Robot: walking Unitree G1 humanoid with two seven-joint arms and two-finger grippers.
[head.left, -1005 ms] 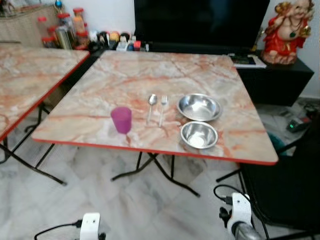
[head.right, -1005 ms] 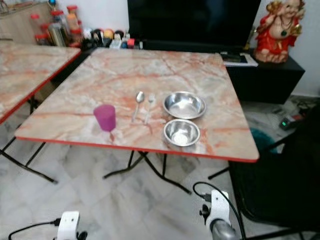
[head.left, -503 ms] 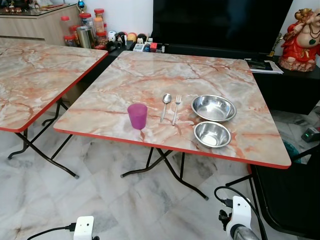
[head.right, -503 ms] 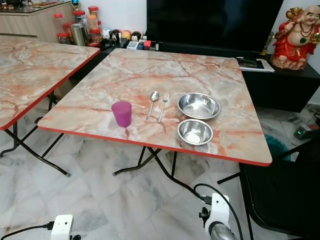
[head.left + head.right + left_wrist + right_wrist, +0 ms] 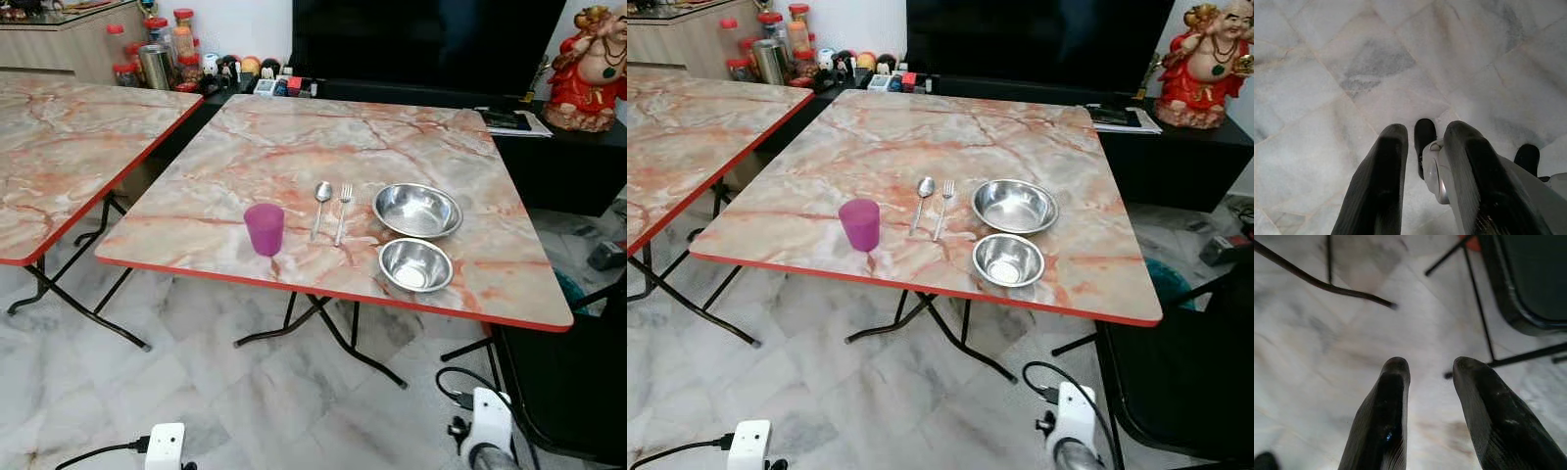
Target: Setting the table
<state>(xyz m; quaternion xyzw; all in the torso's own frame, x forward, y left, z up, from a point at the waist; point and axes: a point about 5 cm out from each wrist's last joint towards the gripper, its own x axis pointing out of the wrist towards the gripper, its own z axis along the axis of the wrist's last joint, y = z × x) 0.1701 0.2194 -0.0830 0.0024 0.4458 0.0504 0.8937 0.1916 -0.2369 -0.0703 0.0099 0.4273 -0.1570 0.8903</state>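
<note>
Right now your left gripper [image 5: 1422,147] hangs low over the marble floor [image 5: 245,411], fingers parted a little with nothing between them, and your right gripper [image 5: 1425,377] does the same near a black chair [image 5: 578,382], its fingers set somewhat wider and also empty. Watch that chair and the folding legs [image 5: 323,328] under the surface [image 5: 245,147]: if you walk in carelessly, the right arm could likely catch on them and jolt everything above.

Near the red front edge stands the purple cup [image 5: 264,229], upright. It sits close enough to the rim that a bump from a rising arm could tip it off. To its right lie the spoon [image 5: 320,204] and fork [image 5: 342,208], side by side, thin and flat, so they will probably be hard to pinch cleanly. Further right, the small steel bowl [image 5: 415,265] sits just beside the larger bowl [image 5: 417,211]; reaching for one could nudge the other. Beyond, jars [image 5: 157,54] and a red statue [image 5: 586,57] stand well apart.
</note>
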